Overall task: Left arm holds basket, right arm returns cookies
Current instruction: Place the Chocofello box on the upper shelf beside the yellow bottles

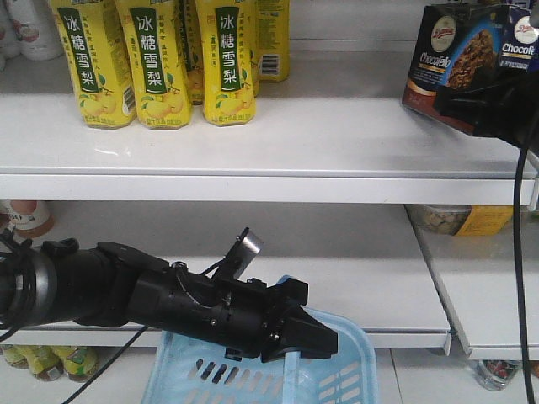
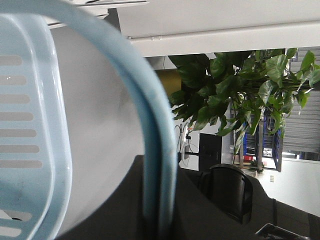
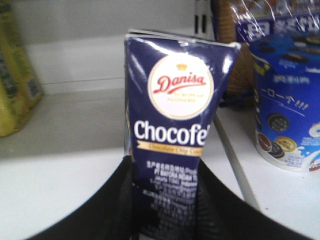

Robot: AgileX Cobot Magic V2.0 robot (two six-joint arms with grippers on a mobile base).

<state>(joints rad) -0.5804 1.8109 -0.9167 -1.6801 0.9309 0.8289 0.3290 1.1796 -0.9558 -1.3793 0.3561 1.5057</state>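
The cookies (image 1: 472,63) sit at the right end of the upper shelf (image 1: 278,143), well to the right of the yellow drink bottles (image 1: 164,59) standing in a row there. In the front-facing view the navy box is tilted, its long axis leaning so the top end with the round white logo points up and toward the right, while its lower left corner sits close to the shelf surface; whether it touches cannot be told. The right gripper (image 1: 493,105) covers the box's lower right part. In the right wrist view the box (image 3: 172,145) runs lengthwise away from the camera, logo end farthest, and the two black fingers (image 3: 107,210) press against its two sides, closed narrowly on it. A blue snack tub (image 3: 287,105) stands just right of the box in that view.

Below the upper shelf, the left arm (image 1: 168,299) reaches in from the left edge, with its silver tab sticking up. Its gripper (image 1: 295,332) is clamped on the handle of the light blue basket (image 1: 337,379), which hangs beneath the front edge of the lower shelf (image 1: 337,252). In the left wrist view the basket's rounded handle (image 2: 155,165) runs down into the dark gripper body, clamped there; the slotted wall (image 2: 25,130) lies to the left.
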